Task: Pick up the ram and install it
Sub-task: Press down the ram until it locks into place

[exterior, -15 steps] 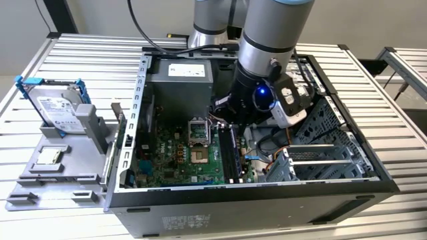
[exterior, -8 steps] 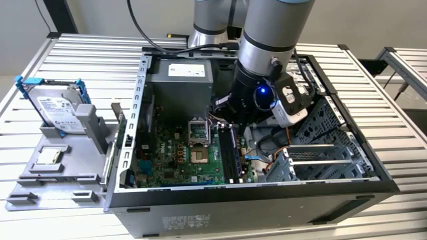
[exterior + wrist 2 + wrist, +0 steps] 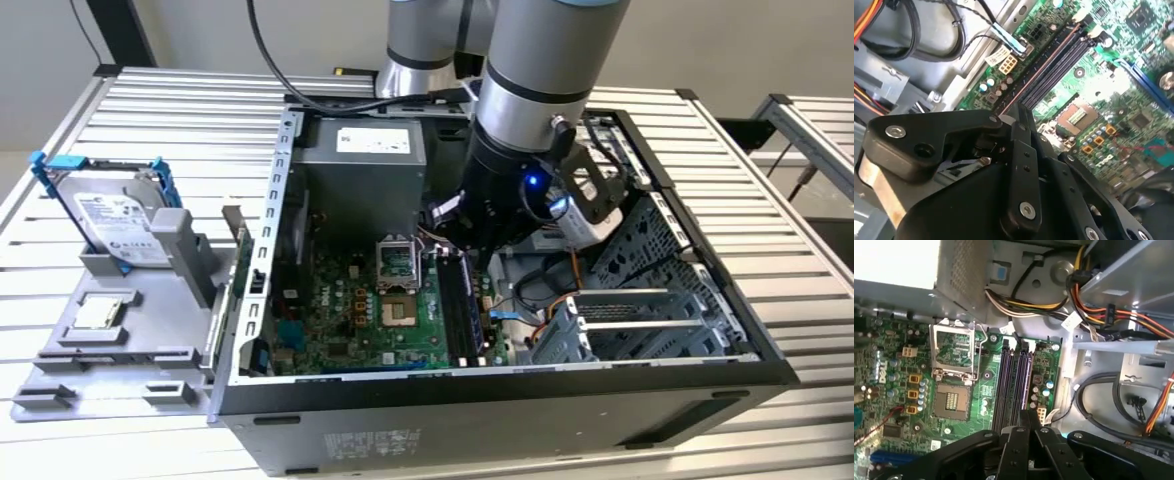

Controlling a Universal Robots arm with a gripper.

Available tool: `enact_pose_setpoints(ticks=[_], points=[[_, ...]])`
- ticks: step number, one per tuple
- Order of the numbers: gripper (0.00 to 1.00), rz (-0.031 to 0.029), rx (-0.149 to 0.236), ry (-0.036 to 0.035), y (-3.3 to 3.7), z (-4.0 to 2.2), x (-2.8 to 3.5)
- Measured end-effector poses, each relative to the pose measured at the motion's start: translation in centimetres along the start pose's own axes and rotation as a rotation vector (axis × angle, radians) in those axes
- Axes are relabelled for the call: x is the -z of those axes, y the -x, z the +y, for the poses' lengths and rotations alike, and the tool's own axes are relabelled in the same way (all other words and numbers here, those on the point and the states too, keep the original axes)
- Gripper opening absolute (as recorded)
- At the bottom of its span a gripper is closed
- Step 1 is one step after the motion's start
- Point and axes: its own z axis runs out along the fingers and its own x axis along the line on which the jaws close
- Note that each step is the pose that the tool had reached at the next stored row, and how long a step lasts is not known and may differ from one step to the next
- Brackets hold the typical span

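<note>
Inside the open computer case (image 3: 694, 300), the tool (image 3: 461, 240) is hanging low over the green motherboard (image 3: 350, 310), just above the long black memory slots (image 3: 461, 300). In both wrist views its black, flat-sided fingers (image 3: 1024, 432) are sitting pressed together, and a thin dark edge is showing below their tips; that looks like the ram (image 3: 1023, 111) standing in a slot, though I cannot tell this for certain. In the second wrist view the narrow stick is sitting in one of the slots (image 3: 1054, 65), which are running away from the fingertips (image 3: 1021, 130) as parallel dark grooves with white latches at the far end.

The motherboard is looking busy and bumpy: a square metal-framed processor socket (image 3: 954, 355) is lying beside the slots, with small round capacitors and orange parts scattered around it. Bundles of red, yellow and black cables (image 3: 1104, 310) are crowding the grey sheet-metal wall close to the slots, so room on that side is tight. The perforated metal power supply box (image 3: 360, 150) is closing off the far end.

On the slatted metal table (image 3: 174, 110), at the exterior view's left and right up against the case, a grey plastic tray (image 3: 120, 340) is standing a silver hard drive (image 3: 114, 225) upright in its blue frame, with a small square chip (image 3: 100, 313) lying flat nearer the front.
</note>
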Motion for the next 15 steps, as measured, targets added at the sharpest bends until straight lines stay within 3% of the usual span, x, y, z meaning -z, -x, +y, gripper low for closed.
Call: enact_pose_setpoints(ticks=[15], points=[[0.0, 0.0003, 0.27, 0.003, 0.0, 0.0, -0.01]])
